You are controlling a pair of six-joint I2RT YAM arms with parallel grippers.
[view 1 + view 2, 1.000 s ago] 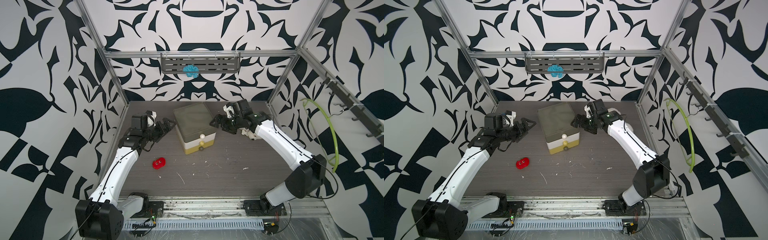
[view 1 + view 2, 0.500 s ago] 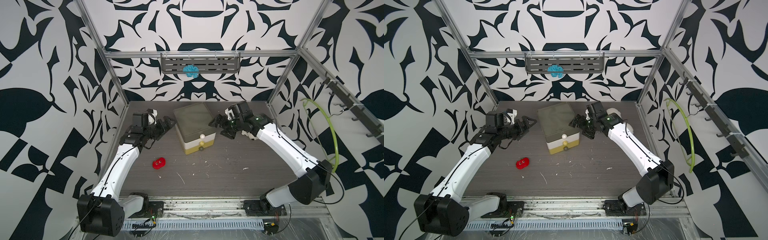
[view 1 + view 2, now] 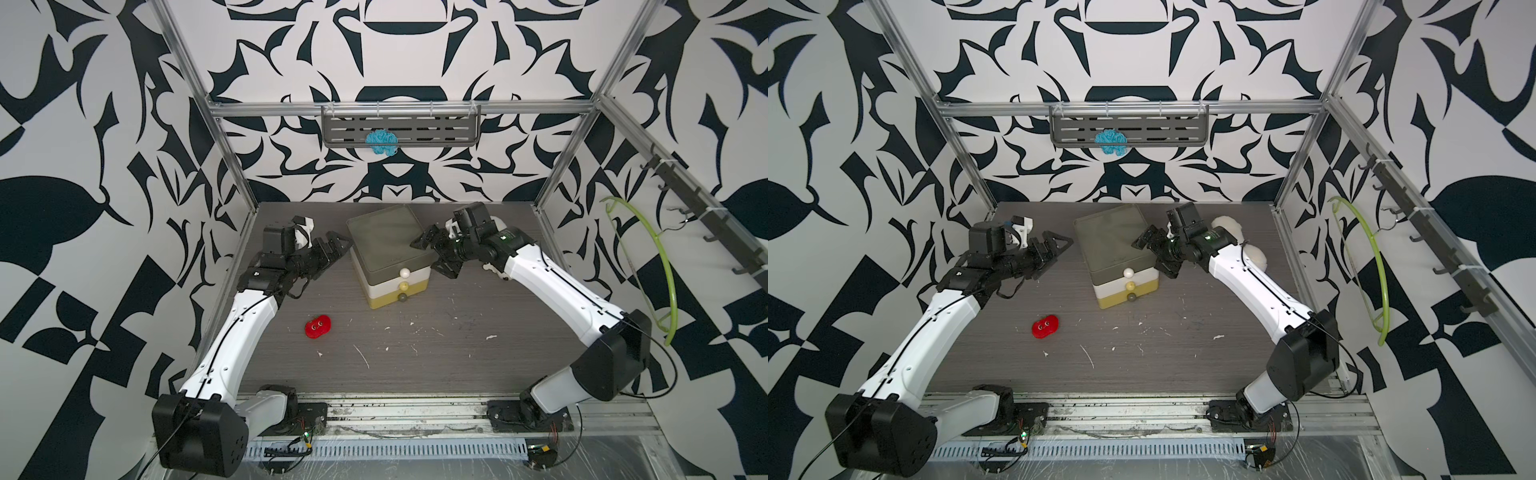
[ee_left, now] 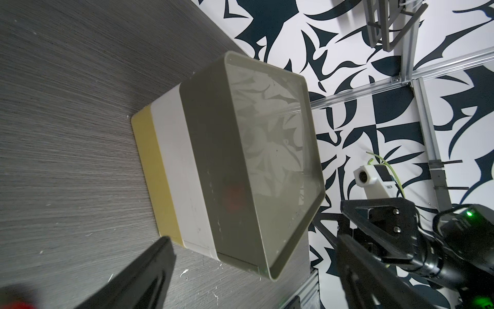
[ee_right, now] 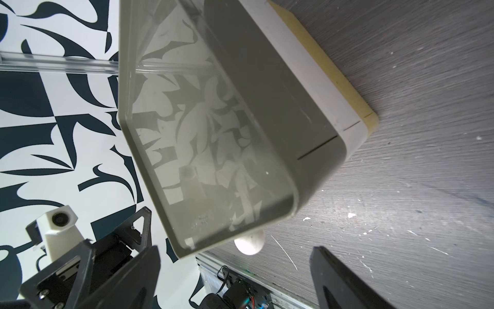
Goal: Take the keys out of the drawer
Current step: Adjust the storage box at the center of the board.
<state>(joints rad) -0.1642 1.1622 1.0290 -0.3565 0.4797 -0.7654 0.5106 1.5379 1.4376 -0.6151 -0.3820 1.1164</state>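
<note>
Left gripper and right gripper both gape empty, flanking the drawer box on the bench. No keys show; presumably they lie inside, all three drawers shut. I'd brace one side, pinch the white knob squarely, and pull straight out.

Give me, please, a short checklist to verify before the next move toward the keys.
1. The left gripper is open and empty: ok.
2. The right gripper is open and empty: ok.
3. The drawer box is opened: not ok; everything on it is shut.
4. The knobs are free in front: ok.
5. The red toy lies apart from the box: ok.
6. The keys are located: cannot tell; none is in view.
</note>
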